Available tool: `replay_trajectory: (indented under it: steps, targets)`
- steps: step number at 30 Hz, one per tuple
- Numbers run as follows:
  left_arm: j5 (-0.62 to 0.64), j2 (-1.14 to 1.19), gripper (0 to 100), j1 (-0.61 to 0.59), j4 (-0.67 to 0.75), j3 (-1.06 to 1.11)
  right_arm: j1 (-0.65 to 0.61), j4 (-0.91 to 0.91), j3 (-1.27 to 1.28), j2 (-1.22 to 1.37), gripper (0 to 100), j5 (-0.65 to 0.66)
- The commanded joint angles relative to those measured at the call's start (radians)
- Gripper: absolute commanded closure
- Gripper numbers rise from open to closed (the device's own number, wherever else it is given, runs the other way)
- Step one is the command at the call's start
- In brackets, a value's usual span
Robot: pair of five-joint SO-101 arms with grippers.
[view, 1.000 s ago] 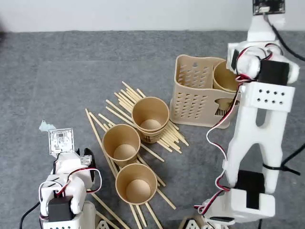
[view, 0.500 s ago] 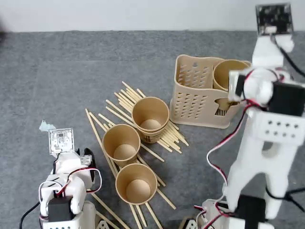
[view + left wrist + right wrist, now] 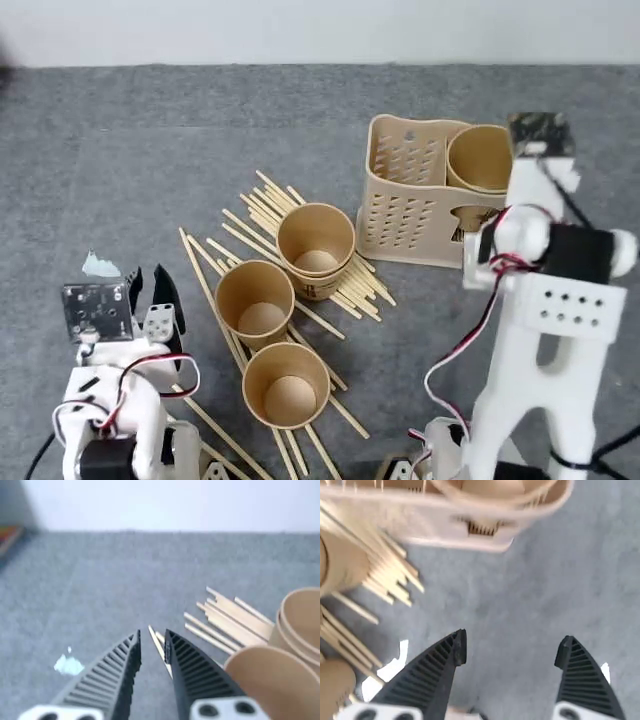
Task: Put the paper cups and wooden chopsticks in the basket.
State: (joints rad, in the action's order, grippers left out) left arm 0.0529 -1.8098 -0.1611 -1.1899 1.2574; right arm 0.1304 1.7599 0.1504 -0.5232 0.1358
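The tan slotted basket [image 3: 415, 205] stands at the back right with one paper cup [image 3: 483, 158] inside it. Four more paper cups [image 3: 316, 245] [image 3: 255, 300] [image 3: 286, 385], two of them nested, sit on a scattered pile of wooden chopsticks [image 3: 262, 215] mid-table. My left gripper [image 3: 148, 272] hovers at the front left, slightly open and holding nothing; in its wrist view the gripper [image 3: 152, 636] points at chopsticks [image 3: 225, 615] beside three cups [image 3: 300, 615]. My right gripper [image 3: 514, 640] is wide open and holds nothing, over bare carpet just in front of the basket [image 3: 460, 520].
The table is covered in grey carpet [image 3: 150, 150], bounded by a pale wall at the back. A small light-blue scrap [image 3: 98, 265] lies near the left arm. The tall white right arm [image 3: 550, 330] stands in front of the basket's right end.
The right arm has drawn back from over the basket toward the front, the cup staying inside. The left arm has lifted and pointed its gripper forward toward the pile.
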Motion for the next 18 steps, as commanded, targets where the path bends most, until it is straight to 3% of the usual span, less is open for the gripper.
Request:
replay_trajectory:
  steps: [1, 4, 10, 14, 18]
  targets:
    - [-0.018, -0.005, 92, -0.002, 0.012, -0.097, -0.03, -0.015, 0.117, -0.073, 70.0, 0.008]
    - [-0.018, -0.003, 92, 0.002, 0.015, -0.136, -0.065, -0.073, 0.247, -0.12, 73.9, 0.005]
    - [-0.04, 0.118, 92, 0.003, 0.008, -0.225, -0.148, -0.174, 0.411, -0.229, 98.6, 0.011]
    - [-0.046, 0.385, 92, 0.005, -0.086, -0.409, -0.173, -0.219, 0.494, -0.26, 95.7, 0.005]
    - [-0.044, 0.687, 92, 0.005, -0.282, -0.657, -0.173, -0.306, 0.583, -0.262, 95.7, 0.005]
